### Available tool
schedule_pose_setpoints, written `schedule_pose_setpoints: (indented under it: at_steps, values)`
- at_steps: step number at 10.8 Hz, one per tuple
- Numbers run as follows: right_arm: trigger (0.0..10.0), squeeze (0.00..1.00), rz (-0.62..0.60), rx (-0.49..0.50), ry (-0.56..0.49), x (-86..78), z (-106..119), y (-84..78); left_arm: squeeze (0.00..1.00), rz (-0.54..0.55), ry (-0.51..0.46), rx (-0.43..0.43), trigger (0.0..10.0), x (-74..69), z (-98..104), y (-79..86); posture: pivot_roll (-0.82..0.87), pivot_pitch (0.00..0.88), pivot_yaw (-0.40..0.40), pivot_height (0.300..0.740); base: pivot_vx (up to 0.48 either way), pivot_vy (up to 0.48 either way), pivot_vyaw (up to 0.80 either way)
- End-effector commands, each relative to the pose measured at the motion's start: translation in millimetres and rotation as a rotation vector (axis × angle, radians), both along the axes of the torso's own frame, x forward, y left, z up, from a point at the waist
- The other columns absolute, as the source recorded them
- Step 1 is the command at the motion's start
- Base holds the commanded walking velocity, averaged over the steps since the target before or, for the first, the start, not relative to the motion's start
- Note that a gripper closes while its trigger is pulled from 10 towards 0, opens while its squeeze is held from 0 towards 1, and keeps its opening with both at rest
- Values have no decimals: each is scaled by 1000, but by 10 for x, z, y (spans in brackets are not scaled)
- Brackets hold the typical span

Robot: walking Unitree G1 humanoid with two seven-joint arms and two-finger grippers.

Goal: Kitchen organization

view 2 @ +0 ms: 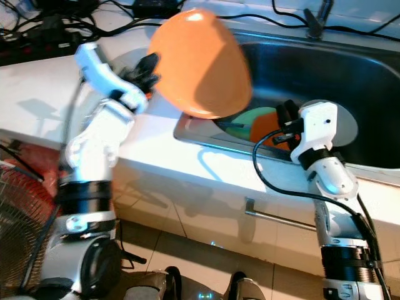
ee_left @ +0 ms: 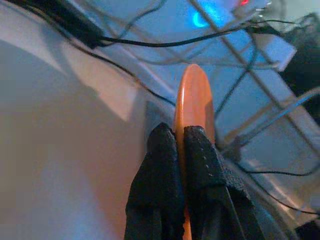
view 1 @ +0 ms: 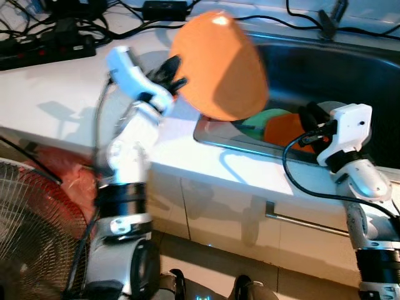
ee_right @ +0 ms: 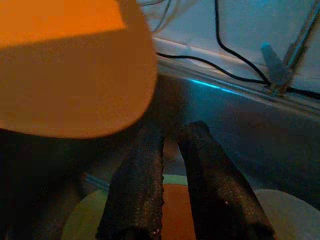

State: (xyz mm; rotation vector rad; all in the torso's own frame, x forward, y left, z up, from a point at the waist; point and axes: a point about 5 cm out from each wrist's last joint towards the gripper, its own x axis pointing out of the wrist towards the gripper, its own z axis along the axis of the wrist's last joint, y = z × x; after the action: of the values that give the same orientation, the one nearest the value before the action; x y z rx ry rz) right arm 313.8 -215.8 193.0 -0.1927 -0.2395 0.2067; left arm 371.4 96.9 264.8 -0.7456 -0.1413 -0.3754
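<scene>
Left arm raised, elbow bent, forearm angled up over the white counter [view 1: 56,94]. Left gripper [view 1: 173,74] clamped on the rim of an orange plate [view 1: 219,65]; the wrist view shows both black fingers [ee_left: 162,165] pressed flat against either face of the rim, edge-on. Plate held clear of the counter, tilted nearly on edge, its far side hanging over the near left corner of the steel sink [view 1: 337,69].

Right arm lower, elbow down in front of the cabinet, forearm reaching up and over the sink's front lip. Right gripper [view 1: 310,117] just above the basin; fingers [ee_right: 137,190] nearly parallel with only a narrow slit between them, nothing gripped that can be made out. Just beyond and beneath the fingertips: a second orange dish [view 1: 284,130] lying on a green plate [view 1: 265,119], with a pale plate [ee_right: 287,212] beside them, all in the basin.

Black cables [view 1: 56,37] run along the back of the counter, beyond the left gripper. Fan grille [view 1: 31,231] on the floor below the left arm.
</scene>
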Motion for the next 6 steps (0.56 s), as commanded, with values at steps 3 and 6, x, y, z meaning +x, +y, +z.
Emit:
schedule_pose_setpoints:
  at_steps: [3, 6]
  values:
    - [10000, 0, -58, -12, -2, -58, -13, -127, 0, -130, -115, 76, 10000, 6, 151, -458, -68, 128, 88, 740, 0, 0, 0]
    - [10000, 0, -110, -31, 7, -159, -30, -251, 0, -215, -192, 217, 10000, 17, 159, -928, -96, 147, 101, 740, 0, 0, 0]
